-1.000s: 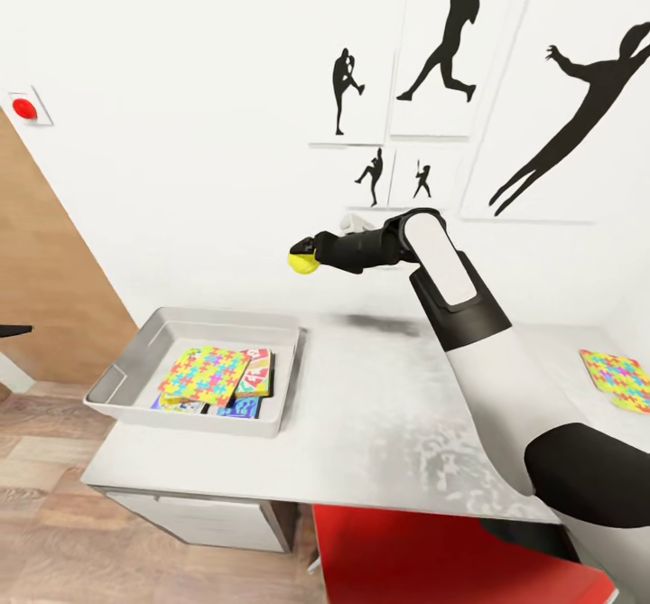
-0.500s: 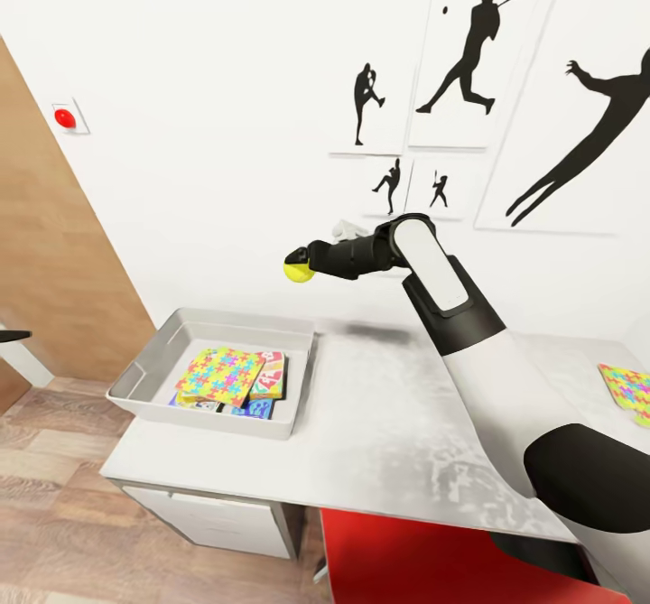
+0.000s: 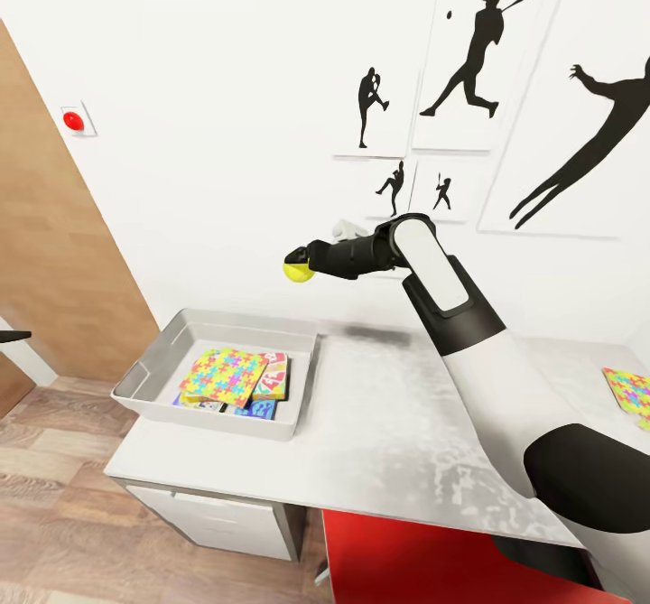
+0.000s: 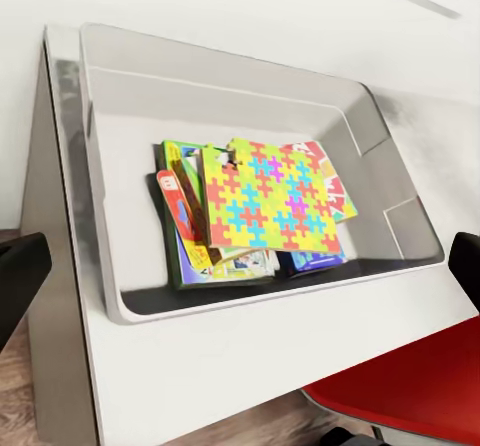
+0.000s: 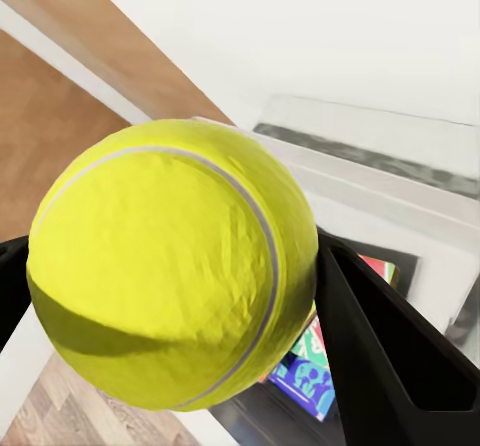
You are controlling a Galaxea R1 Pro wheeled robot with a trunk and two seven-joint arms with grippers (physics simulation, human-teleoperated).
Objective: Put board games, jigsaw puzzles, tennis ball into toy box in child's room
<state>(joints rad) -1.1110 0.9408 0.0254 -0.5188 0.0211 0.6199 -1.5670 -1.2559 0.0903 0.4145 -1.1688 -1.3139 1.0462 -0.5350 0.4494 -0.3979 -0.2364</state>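
Now the right gripper (image 3: pixel 300 259) hangs in the air above the table (image 3: pixel 388 423), its fingers clamped on the ball (image 3: pixel 297 271); the ball is over the box's right far corner, well clear of the tabletop; from the right wrist view the ball (image 5: pixel 175 266) sits squeezed between the two dark fingers (image 5: pixel 390 356), with the box below and beyond it. The box (image 3: pixel 162 351) stands on the left end of the table, near the wall; inside it a puzzle (image 3: pixel 224 376) lies on top of a loose stack of games (image 3: pixel 273 378), tilted a little across them; the left wrist view looks down on the same pile, the puzzle (image 4: pixel 270 206) uppermost and the games (image 4: pixel 190 226) poking out beneath. A second puzzle (image 3: pixel 629 387) lies flat at the far right of the table, well apart from the box. The left gripper (image 4: pixel 240 286) shows as two dark fingertips at the edges of its own view, spread wide and holding nothing. A red chair (image 3: pixel 424 559) stands tucked close to the table's near edge.
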